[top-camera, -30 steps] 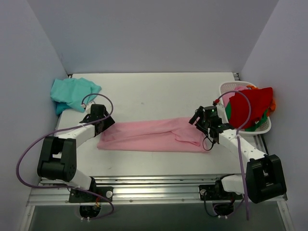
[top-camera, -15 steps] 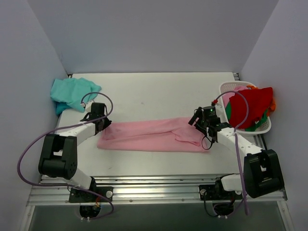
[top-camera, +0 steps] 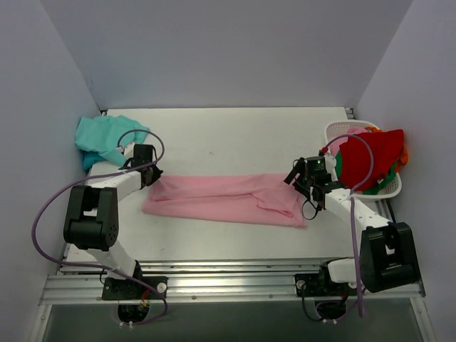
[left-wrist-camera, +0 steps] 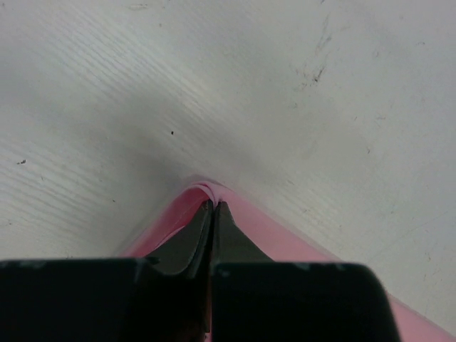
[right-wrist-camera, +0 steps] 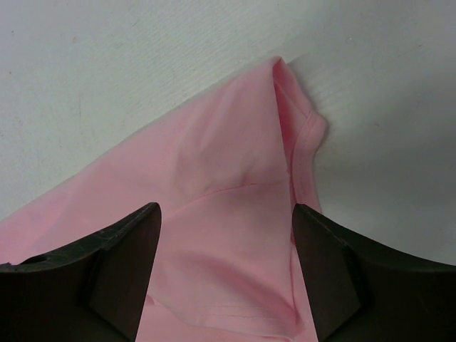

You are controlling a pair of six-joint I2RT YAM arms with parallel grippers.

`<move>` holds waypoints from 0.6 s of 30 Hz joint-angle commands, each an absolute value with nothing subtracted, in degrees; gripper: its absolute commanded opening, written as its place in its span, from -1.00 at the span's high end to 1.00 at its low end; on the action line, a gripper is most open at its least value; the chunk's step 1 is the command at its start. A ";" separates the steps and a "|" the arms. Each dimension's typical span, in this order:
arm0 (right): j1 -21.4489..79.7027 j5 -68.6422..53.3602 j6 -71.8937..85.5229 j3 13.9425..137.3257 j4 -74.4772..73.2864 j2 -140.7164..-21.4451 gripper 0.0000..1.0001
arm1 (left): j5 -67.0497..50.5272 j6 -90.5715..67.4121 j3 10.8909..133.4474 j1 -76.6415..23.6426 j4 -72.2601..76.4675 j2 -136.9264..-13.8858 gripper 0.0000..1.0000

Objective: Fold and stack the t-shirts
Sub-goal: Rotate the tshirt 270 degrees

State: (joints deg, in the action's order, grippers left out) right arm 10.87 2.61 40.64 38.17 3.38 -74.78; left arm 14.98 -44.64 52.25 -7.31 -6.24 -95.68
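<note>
While low, left gripper (left-wrist-camera: 213,208) on pink t-shirt (top-camera: 221,198)

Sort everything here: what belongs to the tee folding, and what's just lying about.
Job:
pink tee, laid out mid-table
teal tee, heaped far left
left hand, shut on the pink tee's corner
right hand, open over its other end

Lying about:
basket
red garment in it

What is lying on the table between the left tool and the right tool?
The pink t-shirt, spread lengthwise from the left tool to the right tool; the top view shows it.
</note>
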 commanded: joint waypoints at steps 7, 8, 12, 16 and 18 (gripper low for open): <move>8.97 1.93 39.02 39.99 3.78 -75.23 -0.38 | 11.88 -46.67 59.84 -1.85 -7.47 -101.76 0.95; 8.88 1.85 39.02 39.99 3.78 -75.58 -0.39 | 10.91 -46.76 60.55 -0.80 -7.30 -102.47 0.95; 8.70 1.76 39.02 40.08 4.13 -75.94 -0.38 | 3.62 -46.85 65.73 3.59 -7.03 -108.08 0.95; 8.79 1.23 39.29 39.82 4.48 -75.94 -0.38 | -2.89 -46.32 72.93 6.50 -7.38 -114.25 0.92; 8.88 0.62 39.37 39.55 4.31 -75.32 -0.38 | -5.44 -45.62 77.24 7.12 -9.14 -117.05 0.39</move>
State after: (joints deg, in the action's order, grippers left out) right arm 9.19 1.19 40.16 38.15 3.77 -75.83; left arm 0.93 -45.98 71.72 5.91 -7.94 -113.84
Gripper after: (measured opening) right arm 0.691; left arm 0.220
